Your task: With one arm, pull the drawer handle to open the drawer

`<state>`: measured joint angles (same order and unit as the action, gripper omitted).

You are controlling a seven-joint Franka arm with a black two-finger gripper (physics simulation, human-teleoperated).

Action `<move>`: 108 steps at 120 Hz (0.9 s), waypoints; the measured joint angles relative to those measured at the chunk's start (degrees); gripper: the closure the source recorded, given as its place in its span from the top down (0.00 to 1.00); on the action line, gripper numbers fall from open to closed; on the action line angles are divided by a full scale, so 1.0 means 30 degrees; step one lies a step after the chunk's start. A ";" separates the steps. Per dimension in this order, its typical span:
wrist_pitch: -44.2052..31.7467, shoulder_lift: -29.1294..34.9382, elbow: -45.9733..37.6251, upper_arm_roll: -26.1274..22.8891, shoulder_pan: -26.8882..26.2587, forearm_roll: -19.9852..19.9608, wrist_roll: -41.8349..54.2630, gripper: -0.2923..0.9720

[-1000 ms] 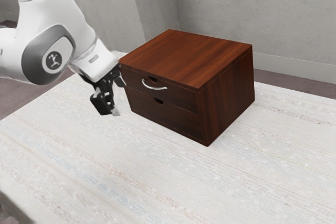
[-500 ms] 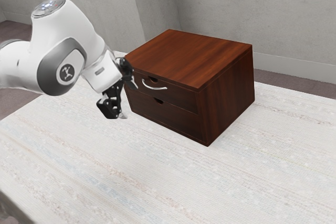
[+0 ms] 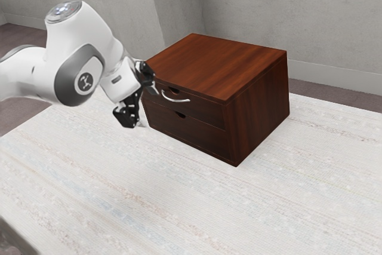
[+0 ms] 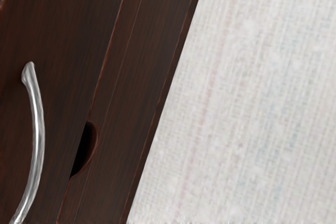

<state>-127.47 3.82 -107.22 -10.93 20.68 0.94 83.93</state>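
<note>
**Item 1: gripper** point(image 3: 129, 119). Black, carried on the white arm point(image 3: 71, 70). It hangs tip-down just off the left front corner of the cabinet point(image 3: 239, 82), at about the height of the lower drawer point(image 3: 191, 134). Aperture: cannot tell from either view.

**Item 2: handle** point(image 3: 175, 97). Slim silver bow, 1 piece, mounted on the upper drawer point(image 3: 197, 108).
- Position: ahead of the gripper, higher than its tip and further along the cabinet face. It is near but apart from the gripper.
- Long axis: level, running along the drawer face and parallel to the table point(image 3: 179, 207).
- Facing: the bow bulges out of the face, toward the side the gripper stands on.

**Item 3: upper drawer.** The front lies flush with the cabinet face, so it reads as shut. Travel is judged to be straight out of that face, back toward the gripper.

**Item 4: notch** point(image 4: 84, 148). Dark cut-out at the lower drawer's top edge, just under the handle. It is not the target.

**Step in hand (judged): approach, no contact.**
1. Lift the gripper to handle height and carry it along the face to mid-span, where the gap behind the bow looks widest.
2. Set the closing line across the bar, at a right angle to its long axis.
3. Clear the cabinet corner on the way in.
4. Once the handle is gripped, draw back square to the face. An off-centre or slanted pull may bind the drawer or slip off the curve.
</note>
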 joint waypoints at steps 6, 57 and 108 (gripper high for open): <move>-0.0063 -0.0164 0.0071 0.0005 0.0017 0.0013 0.0114 0.77; -0.0399 -0.1343 0.0901 -0.0134 -0.0040 0.0039 0.0784 0.77; -0.0641 -0.1862 0.0896 -0.0166 -0.0138 0.0040 0.1092 0.77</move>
<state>-129.40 -1.76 -104.53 -11.42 20.27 1.05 87.20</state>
